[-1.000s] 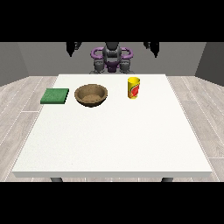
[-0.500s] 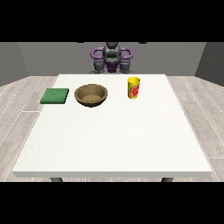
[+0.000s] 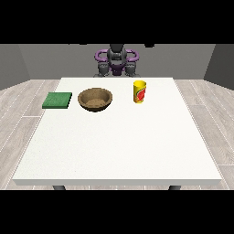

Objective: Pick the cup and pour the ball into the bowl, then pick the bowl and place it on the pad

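White table [image 3: 119,137] on a pale plank floor, grey walls behind. Robot [image 3: 117,59] at the far edge, arms tucked close to the torso; hands not made out, finger state impossible to tell. Near the far edge, left to right: green pad [image 3: 57,100], brown bowl [image 3: 95,99] just beside it, yellow cup [image 3: 140,91] standing upright, apart. Broad bare stretch toward the near edge.

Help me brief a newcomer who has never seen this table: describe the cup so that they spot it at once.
Start at the large white table and look along its far edge, near the robot. Three things stand in a row there: a flat green pad, a brown bowl, and the cup at the view's right. It is the only upright yellow thing, with a red mark on its side.
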You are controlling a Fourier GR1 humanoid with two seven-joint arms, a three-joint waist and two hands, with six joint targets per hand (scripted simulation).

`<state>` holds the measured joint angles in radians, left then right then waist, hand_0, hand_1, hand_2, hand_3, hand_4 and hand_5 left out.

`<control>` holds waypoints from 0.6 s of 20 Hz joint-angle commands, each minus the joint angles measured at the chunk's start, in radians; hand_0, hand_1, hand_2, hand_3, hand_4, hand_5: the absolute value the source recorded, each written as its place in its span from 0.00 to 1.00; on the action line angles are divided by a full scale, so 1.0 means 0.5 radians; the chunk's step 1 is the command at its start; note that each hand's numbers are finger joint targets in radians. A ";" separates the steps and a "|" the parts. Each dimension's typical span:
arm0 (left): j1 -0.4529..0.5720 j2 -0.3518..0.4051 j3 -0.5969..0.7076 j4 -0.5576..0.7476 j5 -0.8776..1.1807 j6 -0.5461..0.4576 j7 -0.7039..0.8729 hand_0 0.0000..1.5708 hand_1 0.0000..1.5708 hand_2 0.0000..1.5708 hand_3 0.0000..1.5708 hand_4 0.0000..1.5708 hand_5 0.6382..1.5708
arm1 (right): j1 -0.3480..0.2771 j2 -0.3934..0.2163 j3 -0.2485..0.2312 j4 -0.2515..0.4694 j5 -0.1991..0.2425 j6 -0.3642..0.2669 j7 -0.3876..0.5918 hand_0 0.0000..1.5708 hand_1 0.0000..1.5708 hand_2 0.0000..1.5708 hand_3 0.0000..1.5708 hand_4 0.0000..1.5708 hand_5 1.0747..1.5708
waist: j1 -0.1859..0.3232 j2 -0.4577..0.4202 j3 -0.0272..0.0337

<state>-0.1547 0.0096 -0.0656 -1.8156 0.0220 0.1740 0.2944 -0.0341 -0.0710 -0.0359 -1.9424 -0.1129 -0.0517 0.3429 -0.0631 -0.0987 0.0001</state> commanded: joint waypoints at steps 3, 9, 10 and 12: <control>-0.137 0.015 0.074 0.255 -0.109 -0.005 -0.555 0.00 0.00 0.00 0.00 0.35 0.94 | -0.184 -0.035 -0.111 0.129 -0.073 0.102 -0.339 0.00 0.00 0.00 0.00 0.45 0.94 | -0.043 0.522 0.000; -0.169 0.084 0.228 0.633 -0.011 -0.148 -1.007 0.00 0.00 0.00 0.00 0.31 0.91 | -0.231 -0.081 -0.208 0.282 -0.134 0.193 -0.556 0.00 0.00 0.00 0.00 0.44 0.95 | -0.040 0.688 -0.001; -0.124 0.080 0.221 0.666 -0.068 -0.117 -1.085 0.00 0.00 0.00 0.00 0.26 0.91 | -0.159 -0.095 -0.258 0.324 -0.184 0.266 -0.681 0.00 0.00 0.00 0.00 0.43 0.95 | -0.087 0.702 0.000; -0.127 0.094 0.241 0.852 -0.028 -0.185 -1.116 0.00 0.00 0.00 0.00 0.20 0.90 | -0.153 -0.167 -0.310 0.339 -0.257 0.326 -0.580 0.00 0.00 0.00 0.00 0.43 0.96 | -0.102 0.629 -0.001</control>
<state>-0.2185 0.0531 0.0402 -1.5111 0.0074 0.1068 -0.1732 -0.1147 -0.1209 -0.1474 -1.8137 -0.2012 0.0651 0.0802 -0.0996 0.2085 -0.0003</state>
